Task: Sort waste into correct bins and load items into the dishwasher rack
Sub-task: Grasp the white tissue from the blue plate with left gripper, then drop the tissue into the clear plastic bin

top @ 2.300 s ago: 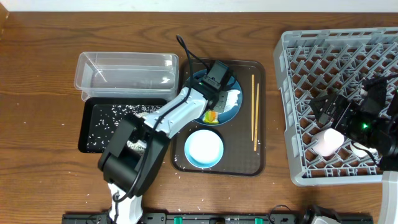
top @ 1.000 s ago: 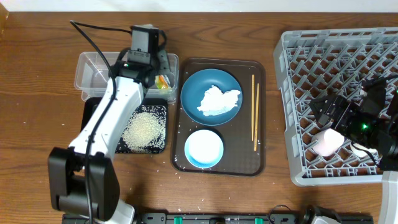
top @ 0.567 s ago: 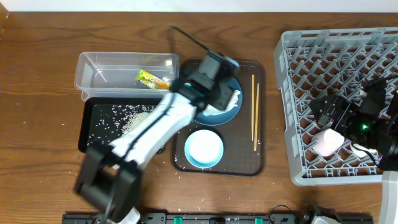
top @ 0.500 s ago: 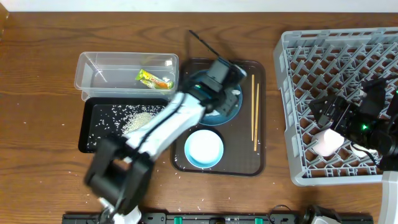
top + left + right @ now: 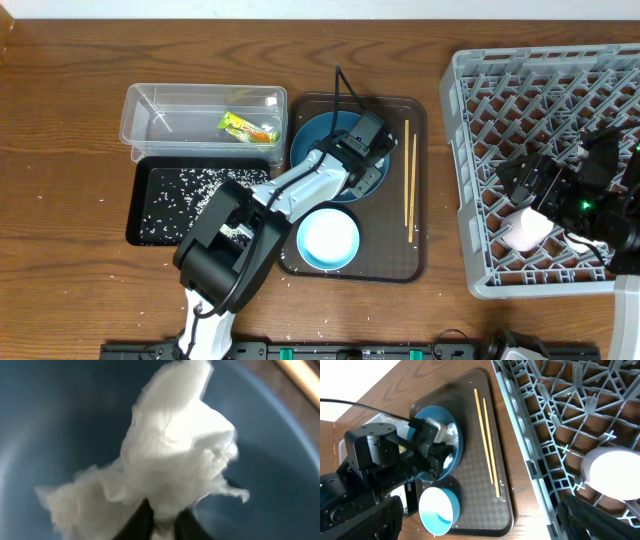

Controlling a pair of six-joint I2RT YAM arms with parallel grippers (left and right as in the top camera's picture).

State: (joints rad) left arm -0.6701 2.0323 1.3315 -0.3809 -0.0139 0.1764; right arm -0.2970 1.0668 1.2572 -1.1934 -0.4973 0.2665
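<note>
My left gripper (image 5: 365, 150) is down over the dark-blue dish (image 5: 312, 135) on the brown tray. In the left wrist view its black fingertips (image 5: 142, 520) are shut on the bottom of the crumpled white tissue (image 5: 175, 455), which lies in the dish (image 5: 55, 415). The yellow-green wrapper (image 5: 248, 127) lies in the clear tub (image 5: 150, 100). Rice (image 5: 185, 190) is scattered in the black tub (image 5: 140, 232). The pale-blue bowl (image 5: 328, 240) and two chopsticks (image 5: 410, 185) rest on the tray. My right gripper (image 5: 560, 195) is open and empty over the grey rack (image 5: 540, 90), just above the pink cup (image 5: 527, 228).
The brown serving tray (image 5: 395, 262) sits between the tubs and the rack. Loose rice grains (image 5: 290, 275) lie on the wooden table near the tray's front. The right wrist view shows the rack lattice (image 5: 560, 410), a pale cup (image 5: 615, 472), the bowl (image 5: 437, 510) and the chopsticks (image 5: 486, 440).
My left arm carried the wrapper to the clear tub and left it there, then swung back to the blue dish and closed on the tissue. The right arm has not moved.
</note>
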